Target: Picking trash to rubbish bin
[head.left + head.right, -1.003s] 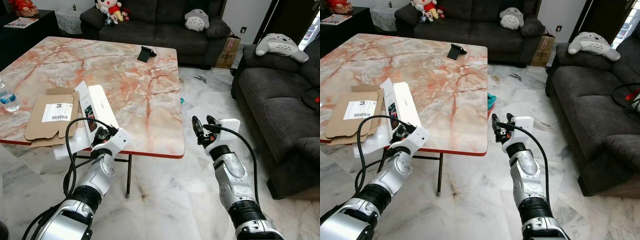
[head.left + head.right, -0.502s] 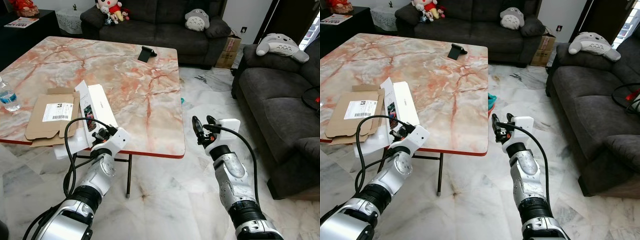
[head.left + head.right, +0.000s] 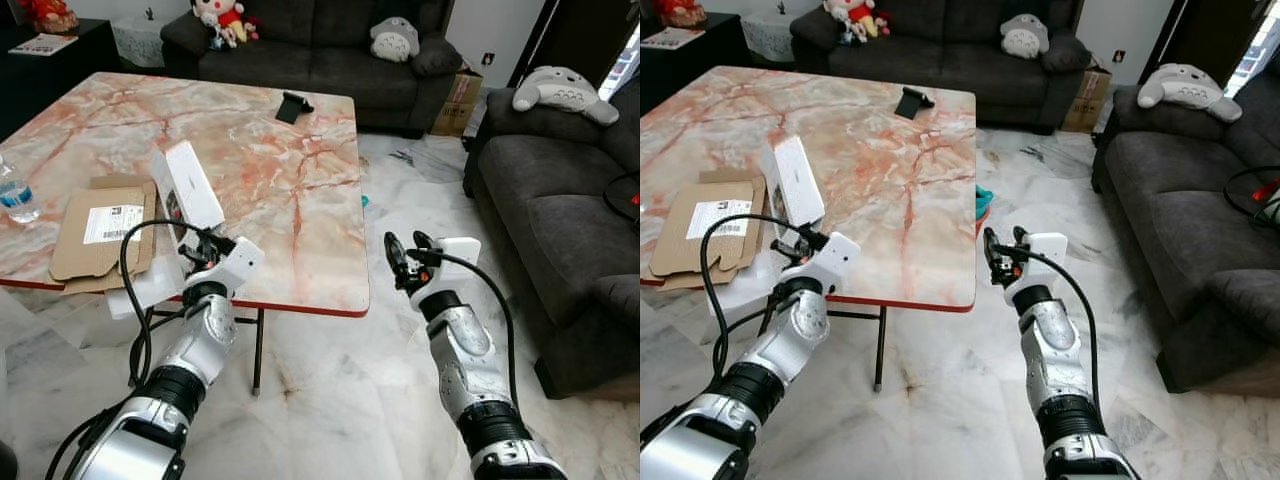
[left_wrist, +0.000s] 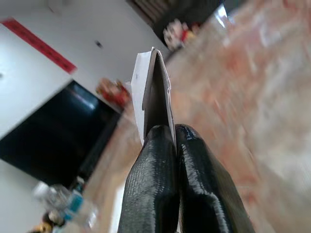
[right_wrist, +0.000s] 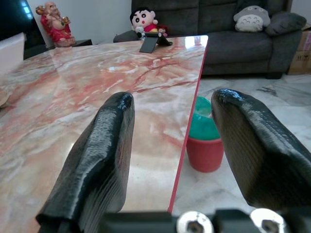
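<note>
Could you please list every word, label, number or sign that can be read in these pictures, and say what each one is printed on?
No text can be read.
White shipping label with a barcode on the flattened brown cardboard sheet: print too small.
White rectangular box, pinched in the left gripper: its side print is blurred.
Clear plastic water bottle with a blue label: unreadable.
Magazine on the black cabinet: cover too small.
</note>
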Robot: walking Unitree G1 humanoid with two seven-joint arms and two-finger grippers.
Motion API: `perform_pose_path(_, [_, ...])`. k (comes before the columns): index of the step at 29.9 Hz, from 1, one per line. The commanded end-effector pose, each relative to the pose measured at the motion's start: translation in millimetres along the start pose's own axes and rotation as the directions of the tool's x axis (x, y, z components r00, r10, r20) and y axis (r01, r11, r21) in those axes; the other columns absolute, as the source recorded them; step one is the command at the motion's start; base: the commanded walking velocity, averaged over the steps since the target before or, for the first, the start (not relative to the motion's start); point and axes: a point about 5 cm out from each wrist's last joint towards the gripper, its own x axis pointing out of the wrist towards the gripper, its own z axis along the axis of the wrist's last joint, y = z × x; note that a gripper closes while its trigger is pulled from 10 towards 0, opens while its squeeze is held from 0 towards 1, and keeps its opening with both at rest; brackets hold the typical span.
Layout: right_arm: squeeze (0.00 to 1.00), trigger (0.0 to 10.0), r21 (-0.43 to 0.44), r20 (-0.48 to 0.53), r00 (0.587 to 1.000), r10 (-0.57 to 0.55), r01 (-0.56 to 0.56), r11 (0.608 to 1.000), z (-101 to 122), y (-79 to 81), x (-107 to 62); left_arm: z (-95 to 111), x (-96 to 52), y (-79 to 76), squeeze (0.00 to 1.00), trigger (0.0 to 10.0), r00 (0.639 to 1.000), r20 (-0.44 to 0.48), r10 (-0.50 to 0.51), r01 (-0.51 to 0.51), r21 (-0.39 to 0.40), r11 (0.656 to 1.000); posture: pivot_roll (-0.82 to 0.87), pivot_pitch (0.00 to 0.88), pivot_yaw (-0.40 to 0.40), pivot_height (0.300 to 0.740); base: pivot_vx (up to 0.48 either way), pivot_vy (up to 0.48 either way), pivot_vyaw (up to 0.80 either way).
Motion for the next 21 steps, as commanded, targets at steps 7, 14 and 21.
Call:
perform_pose_path(7, [0.00,10.0,-0.005,0.026,1.000,-0.015,0.015,1.000,5.9,-3.7,2.4,22.5,-1.6,-1.6,0.00,10.0,0.993,0.119,0.012,-0.005,-0.056,0.998,0.09,0.000,-0.101,0.740,0.000,0.000,0.00])
perform_pose_path(14, [0.00,10.0,-0.020,0.137,0.988,-0.077,0.080,0.997,21.6,-9.4,3.1,37.6,-13.6,-7.5,0.00,10.0,0.982,0.186,0.026,0.033,-0.310,0.950,0.09,0.000,-0.094,0.740,0.000,0.000,0.00])
perform_pose_path(21, [0.00,10.0,-0.023,0.185,0.976,-0.111,0.117,0.993,29.4,-13.1,3.4,52.3,-19.0,-4.1,0.00,10.0,0.959,0.273,0.069,0.045,-0.390,0.920,0.09,0.000,-0.092,0.740,0.000,0.000,0.00])
